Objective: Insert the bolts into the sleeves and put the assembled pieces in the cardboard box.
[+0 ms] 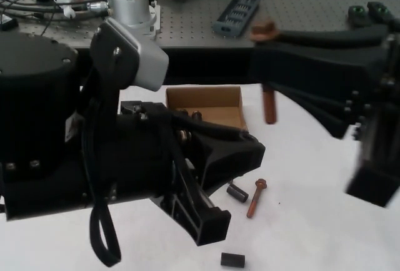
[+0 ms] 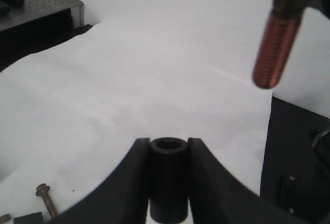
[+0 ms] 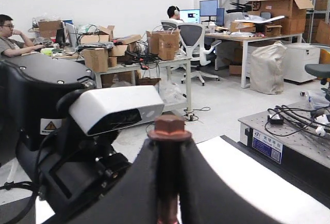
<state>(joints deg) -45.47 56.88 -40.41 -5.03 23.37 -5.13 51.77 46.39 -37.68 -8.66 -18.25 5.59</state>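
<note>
Left claw is gripping a black sleeve upright, fingers closed snug on both sides, bore facing up. Right claw is clamping a copper-coloured bolt by the shank just under the head, with the threaded end hanging down. The bolt tip is sitting apart from the sleeve, not yet in it. In the high view the held bolt is hanging at 3 o'clock of the cardboard box. The box is sitting open on the white counter; its contents are too dark to tell. A loose bolt is lying at 5 o'clock of the box, a loose sleeve just beside it at 9 o'clock, and a second loose sleeve at 6 o'clock.
</note>
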